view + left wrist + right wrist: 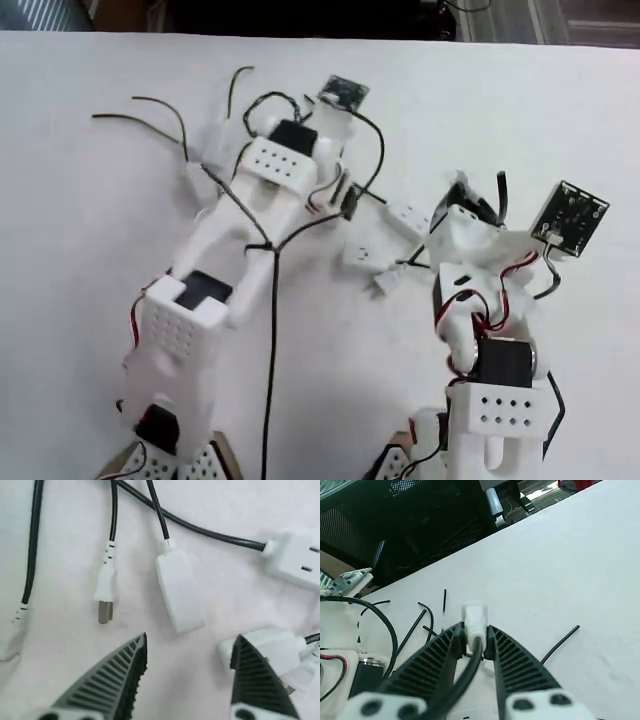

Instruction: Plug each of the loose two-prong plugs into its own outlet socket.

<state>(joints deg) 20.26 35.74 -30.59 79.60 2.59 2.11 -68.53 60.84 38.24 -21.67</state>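
Note:
A loose white two-prong plug [105, 591] lies flat on the white table, its metal prongs pointing toward my left gripper [190, 642], which hovers open just above it. Beside it lie a white socket block [178, 591] and a slotted outlet [298, 560], both on black cords. A third white piece [272, 647] sits partly behind one finger [254, 677]. My right gripper [474, 630] is shut on a white plug [474, 617], held off the table, with its cord running back between the fingers and its prongs hidden. In the high view, white outlets [365, 255] lie between both arms.
Loose black wires [160, 110] trail over the table's far left, and short wire pieces [561, 641] lie near the right arm. A long black cord [272, 340] runs down between the arms. The table's far edge [320, 35] meets dark furniture.

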